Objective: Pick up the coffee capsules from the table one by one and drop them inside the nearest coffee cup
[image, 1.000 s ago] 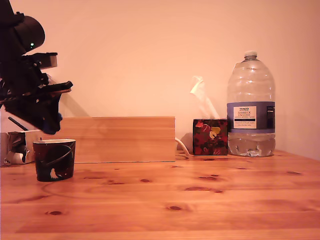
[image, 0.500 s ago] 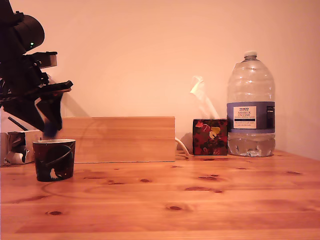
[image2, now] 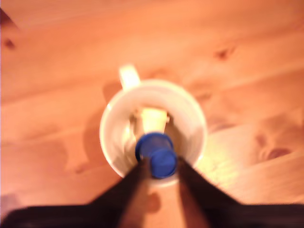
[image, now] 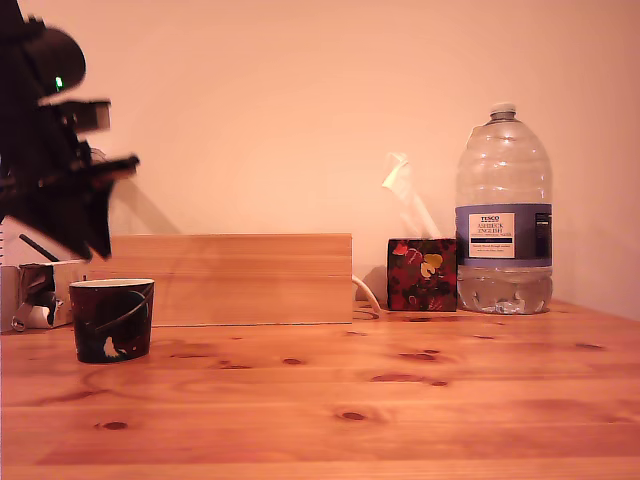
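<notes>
The dark coffee cup [image: 112, 320] stands on the pine table [image: 400, 410] at the exterior view's left. My gripper [image: 98, 240] hangs just above its rim, and no capsule shows at the fingertips there. In the blurred wrist view, the blue coffee capsule [image2: 156, 154] lies inside the cup's white interior [image2: 111, 137], seen through the gap between my two dark fingers [image2: 135, 183]. My gripper [image2: 160, 167] looks open, with the capsule below it. A pale shape [image2: 152, 118] also rests in the cup.
A plain wooden box [image: 230, 280] runs along the wall behind the cup. A floral tissue box [image: 420, 273] and a large water bottle [image: 503, 215] stand at the back right. Crumpled white clutter [image: 30, 290] sits at the far left.
One second ago the blue capsule was held at the fingertips above the cup. It then dropped out of the gripper into the cup, and the arm rose slightly.
</notes>
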